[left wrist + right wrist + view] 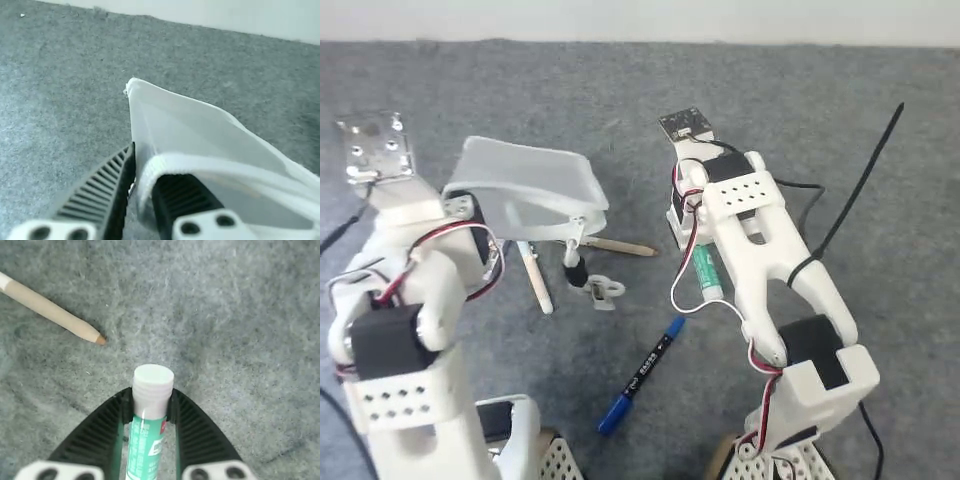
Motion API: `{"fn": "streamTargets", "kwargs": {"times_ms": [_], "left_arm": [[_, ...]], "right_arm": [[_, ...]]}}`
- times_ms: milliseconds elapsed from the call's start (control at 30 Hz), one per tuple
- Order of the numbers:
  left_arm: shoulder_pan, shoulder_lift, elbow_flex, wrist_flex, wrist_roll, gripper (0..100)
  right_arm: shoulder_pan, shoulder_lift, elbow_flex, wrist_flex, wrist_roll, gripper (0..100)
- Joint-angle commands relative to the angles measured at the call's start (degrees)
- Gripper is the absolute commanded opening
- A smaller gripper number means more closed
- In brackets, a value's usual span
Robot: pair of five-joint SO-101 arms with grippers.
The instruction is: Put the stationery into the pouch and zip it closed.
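The left jaws are pinching narrowly on the rim of the pouch (200,130), one jaw outside the translucent wall and the other showing through it from inside. In the high view they are holding the pouch (530,185) up on the left side of the bench (820,120).

The right jaws are gripping a green glue stick (147,425) between them just below its white cap, which is sticking out past the tips. In the high view the stick (707,272) is sitting under the right arm, near the middle of the bench and apart from the pouch.

A pencil (620,245) is lying between the pouch and the stick, its tip (50,310) pointing toward the right jaws without touching them. A white pen (535,275) is lying below the pouch's lower edge. A blue marker (642,375) is lying nearer the arm bases, apart from both jaws.
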Motion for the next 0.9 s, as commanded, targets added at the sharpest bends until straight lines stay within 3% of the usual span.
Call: {"fn": "streamTargets", "kwargs": {"times_ms": [0,333,867], "left_arm": [[0.44,3.25,-6.90,0.53,-0.44,1],[4.57,21.80,-21.23,7.56,2.37,1],[5.71,29.54,-21.93,7.38,7.56,1]], "right_arm": [[0.04,-4.44,-0.62,-0.84,-0.35,0.6],[0.04,-4.44,-0.79,-0.84,-0.35,0.6],[1.45,-13.85,3.52,-0.84,-0.35,0.6]]}}
